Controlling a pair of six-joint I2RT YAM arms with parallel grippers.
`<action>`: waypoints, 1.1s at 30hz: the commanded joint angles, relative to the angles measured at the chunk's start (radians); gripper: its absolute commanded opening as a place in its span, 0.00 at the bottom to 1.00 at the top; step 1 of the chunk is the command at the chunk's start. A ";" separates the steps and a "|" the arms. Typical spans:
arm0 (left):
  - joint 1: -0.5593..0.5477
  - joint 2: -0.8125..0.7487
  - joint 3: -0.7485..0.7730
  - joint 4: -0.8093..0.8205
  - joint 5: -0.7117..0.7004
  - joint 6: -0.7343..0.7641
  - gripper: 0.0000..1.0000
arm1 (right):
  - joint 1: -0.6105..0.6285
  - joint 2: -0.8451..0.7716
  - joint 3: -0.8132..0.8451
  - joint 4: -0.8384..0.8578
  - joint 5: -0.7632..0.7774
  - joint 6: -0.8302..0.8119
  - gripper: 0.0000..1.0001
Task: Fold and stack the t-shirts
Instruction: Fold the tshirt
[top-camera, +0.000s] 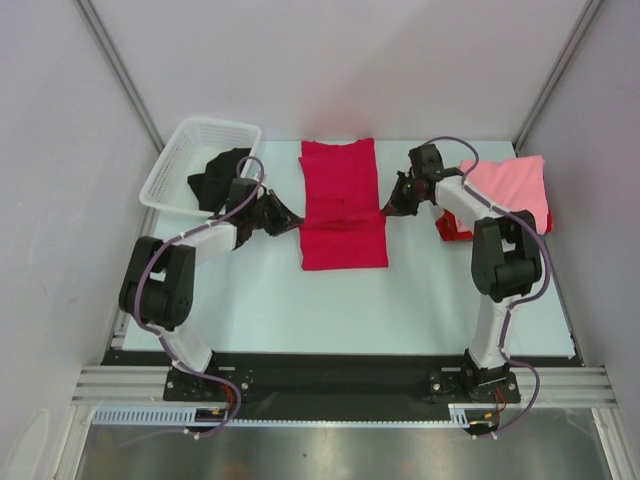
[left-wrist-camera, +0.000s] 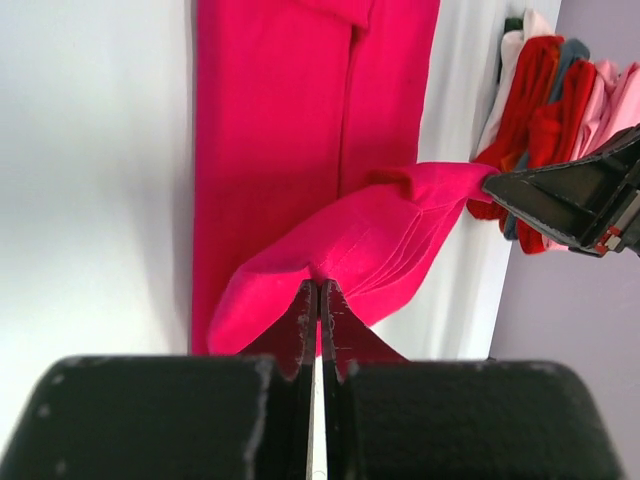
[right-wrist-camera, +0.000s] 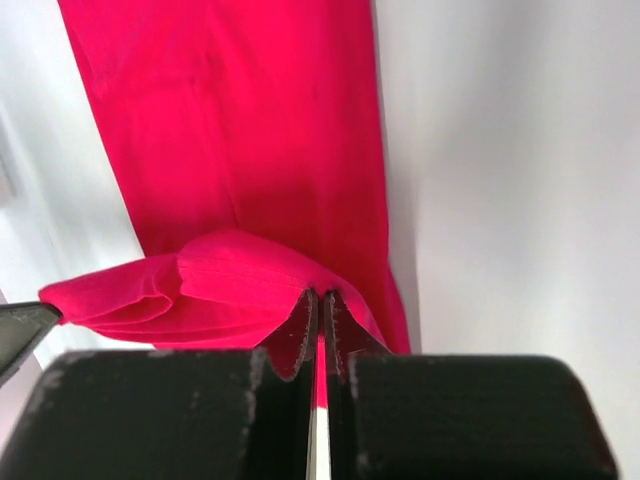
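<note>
Clearly soft and light, the crimson t-shirt (top-camera: 338, 180) lies lengthwise at the middle of the table (top-camera: 400, 300). The left gripper (top-camera: 292, 220) and right gripper (top-camera: 390, 208) are each clamped on a side edge; limp cloth sags, so matched edge holds look best.

The table (top-camera: 400, 300) is lit brightly and evenly from above, and only faint, soft shadows are cast beneath the arms. In the wrist views the left gripper (left-wrist-camera: 318, 300) and right gripper (right-wrist-camera: 320, 305) are blurred close to the lens, and the crimson t-shirt (left-wrist-camera: 270, 120) is rendered oversaturated.
</note>
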 joint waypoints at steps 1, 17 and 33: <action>0.012 0.040 0.074 0.043 0.022 0.006 0.00 | -0.017 0.049 0.105 -0.018 -0.016 -0.015 0.00; 0.038 0.197 0.230 0.029 -0.004 0.003 0.00 | -0.031 0.208 0.291 -0.038 -0.034 -0.002 0.00; 0.034 0.091 0.105 -0.009 -0.053 0.076 0.67 | -0.041 -0.074 -0.102 0.199 -0.023 0.052 0.65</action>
